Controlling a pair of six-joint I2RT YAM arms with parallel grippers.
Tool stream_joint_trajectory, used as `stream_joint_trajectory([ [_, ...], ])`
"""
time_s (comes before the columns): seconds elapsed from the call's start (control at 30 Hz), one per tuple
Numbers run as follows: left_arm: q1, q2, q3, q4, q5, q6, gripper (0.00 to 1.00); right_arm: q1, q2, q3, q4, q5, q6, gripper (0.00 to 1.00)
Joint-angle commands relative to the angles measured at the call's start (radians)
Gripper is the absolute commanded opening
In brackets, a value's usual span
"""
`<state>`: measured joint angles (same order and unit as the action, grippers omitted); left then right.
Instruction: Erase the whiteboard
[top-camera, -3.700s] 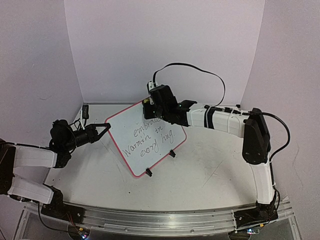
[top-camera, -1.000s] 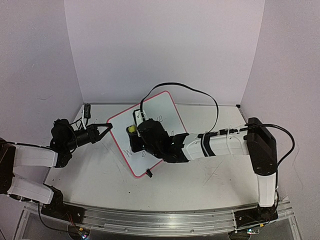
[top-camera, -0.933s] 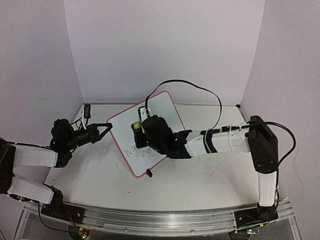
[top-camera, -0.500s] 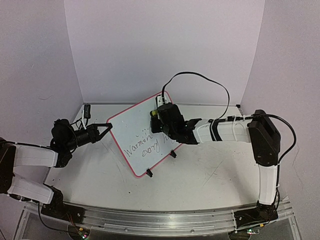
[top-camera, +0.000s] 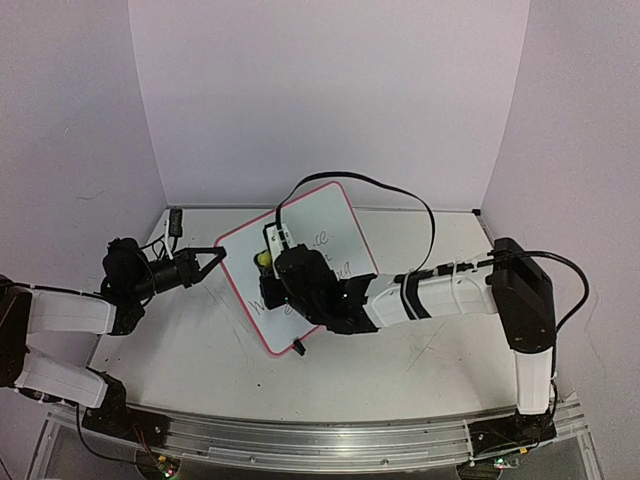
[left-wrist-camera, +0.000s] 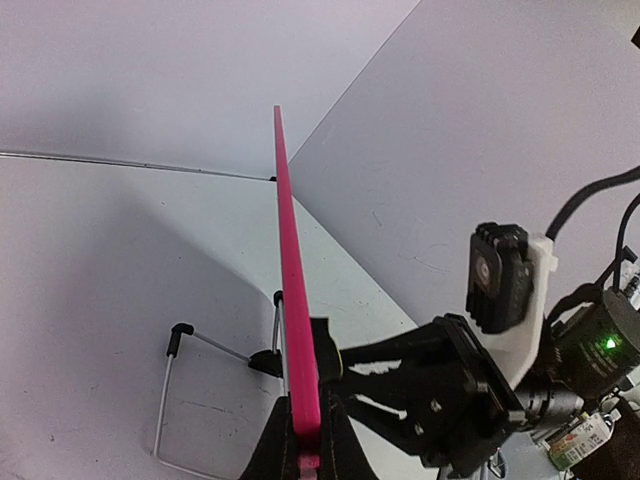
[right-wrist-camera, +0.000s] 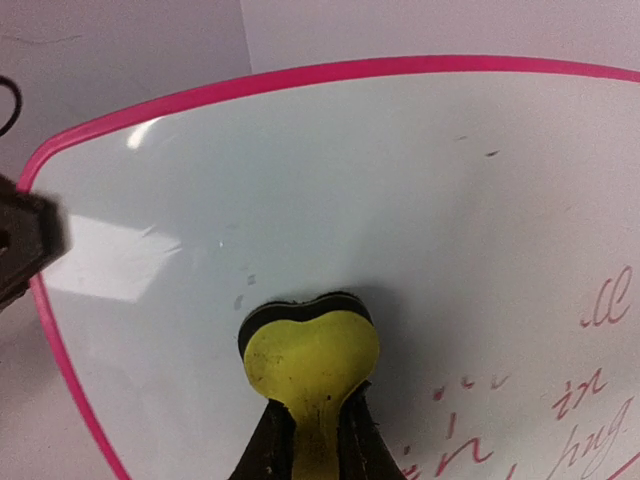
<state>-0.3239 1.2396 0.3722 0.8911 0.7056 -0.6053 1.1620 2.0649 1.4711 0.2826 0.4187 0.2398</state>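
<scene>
The whiteboard (top-camera: 335, 225) with a pink frame stands tilted on the table, handwriting left on its lower right part (right-wrist-camera: 600, 400). My left gripper (top-camera: 212, 257) is shut on the board's left edge, seen edge-on in the left wrist view (left-wrist-camera: 298, 400). My right gripper (top-camera: 268, 272) is shut on a yellow heart-shaped eraser (right-wrist-camera: 310, 365), its dark felt pressed against the board's face (right-wrist-camera: 300, 180). The eraser also shows in the top view (top-camera: 263, 258). The right arm hides the board's middle in the top view.
A small black object (top-camera: 176, 218) stands at the table's back right corner by the wall. The board's wire stand and black feet (left-wrist-camera: 180, 333) rest on the table behind it. Purple walls close in the table on three sides.
My right gripper with the eraser has swept from the board's upper right back down to its left part. The top line of writing is mostly wiped. The left gripper has not moved.
</scene>
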Motion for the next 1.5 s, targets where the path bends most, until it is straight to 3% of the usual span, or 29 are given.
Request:
stream_joint_trajectory([
  [0.0,-0.034,-0.006,0.025,0.022,0.132,0.064,0.0,0.015,0.035,-0.002,0.051,0.011,0.016,0.0],
  [0.13,-0.034,-0.01,0.024,0.022,0.132,0.065,0.0,-0.01,0.023,-0.017,0.045,0.085,0.012,0.0],
  [0.5,-0.034,-0.004,0.026,0.023,0.137,0.065,0.0,-0.225,-0.056,-0.116,0.032,0.089,0.042,0.0],
  [0.77,-0.037,0.001,0.029,0.022,0.141,0.067,0.0,-0.327,-0.048,-0.093,0.008,0.064,0.038,0.0],
  [1.1,-0.04,0.006,0.032,0.022,0.143,0.069,0.0,-0.277,-0.05,-0.076,-0.005,-0.07,-0.036,0.0],
  [1.47,-0.044,0.014,0.035,0.022,0.146,0.07,0.0,-0.179,-0.011,0.08,-0.124,-0.22,-0.073,0.0],
])
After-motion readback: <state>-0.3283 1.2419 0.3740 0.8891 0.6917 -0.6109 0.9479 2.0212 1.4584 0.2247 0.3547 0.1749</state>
